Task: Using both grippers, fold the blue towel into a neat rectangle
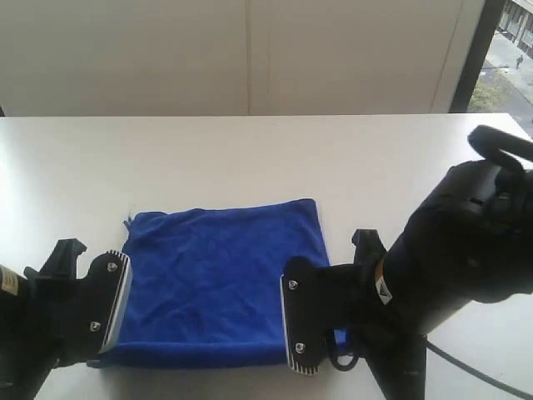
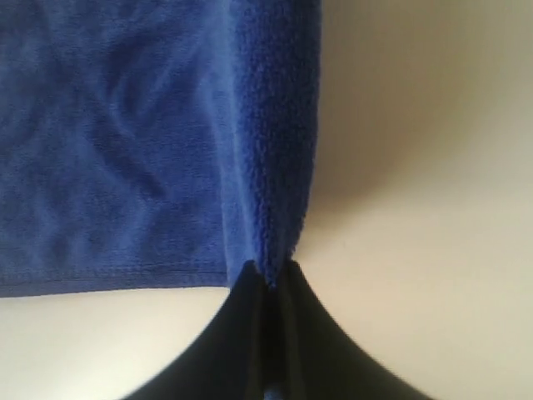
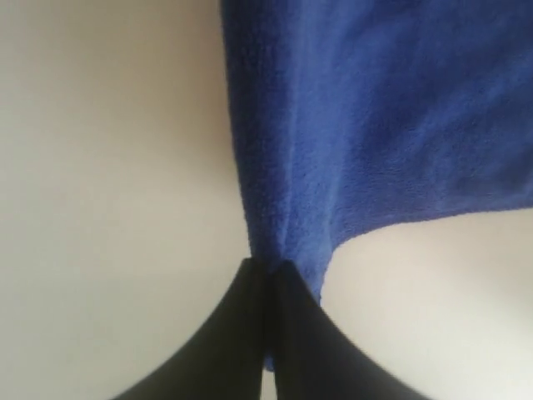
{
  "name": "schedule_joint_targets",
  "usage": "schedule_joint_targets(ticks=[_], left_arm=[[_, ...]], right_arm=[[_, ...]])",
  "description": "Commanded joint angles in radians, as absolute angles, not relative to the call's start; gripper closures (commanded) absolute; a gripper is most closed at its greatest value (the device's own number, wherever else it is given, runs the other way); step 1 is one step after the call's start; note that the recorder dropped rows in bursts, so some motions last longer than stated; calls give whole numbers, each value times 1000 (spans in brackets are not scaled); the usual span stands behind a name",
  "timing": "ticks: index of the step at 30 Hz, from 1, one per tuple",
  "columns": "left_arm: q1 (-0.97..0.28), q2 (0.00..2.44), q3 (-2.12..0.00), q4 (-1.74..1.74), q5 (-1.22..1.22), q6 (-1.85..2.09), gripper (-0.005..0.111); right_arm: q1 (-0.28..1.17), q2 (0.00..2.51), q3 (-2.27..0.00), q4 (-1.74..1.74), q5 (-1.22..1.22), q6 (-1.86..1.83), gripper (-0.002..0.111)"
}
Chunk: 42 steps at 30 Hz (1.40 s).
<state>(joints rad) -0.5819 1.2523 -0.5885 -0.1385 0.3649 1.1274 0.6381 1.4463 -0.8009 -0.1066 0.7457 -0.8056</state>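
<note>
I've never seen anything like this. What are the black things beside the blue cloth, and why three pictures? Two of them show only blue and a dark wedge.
The black things are two robot arms. Each ends in a pincer, a pair of fingers that closes to grip things. The wide picture comes from a camera off the arms. It looks across a white table at a blue towel lying on it, with one arm at each near corner. The other two pictures come from small cameras on the arms' wrists, looking past the fingers, and the dark wedge is the pincer itself. The left pincer is shut on one corner of the towel, and the right pincer is shut on the other.
</note>
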Motion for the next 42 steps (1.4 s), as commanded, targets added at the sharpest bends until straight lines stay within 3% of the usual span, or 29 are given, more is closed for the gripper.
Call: schedule_joint_targets(ticks=[1, 16, 29, 42], left_arm=[[-583, 1244, -583, -109, 316, 1129, 107], [-579, 1244, -583, -51, 142, 1117, 107], [-460, 1246, -583, -51, 65, 1123, 107], [-455, 1374, -587, -51, -202, 1170, 107]], right_arm=[[639, 1439, -841, -175, 757, -815, 108], [612, 1497, -886, -290, 676, -759, 108], [536, 1514, -899, -308, 492, -755, 108], [523, 1601, -981, -315, 485, -755, 108]])
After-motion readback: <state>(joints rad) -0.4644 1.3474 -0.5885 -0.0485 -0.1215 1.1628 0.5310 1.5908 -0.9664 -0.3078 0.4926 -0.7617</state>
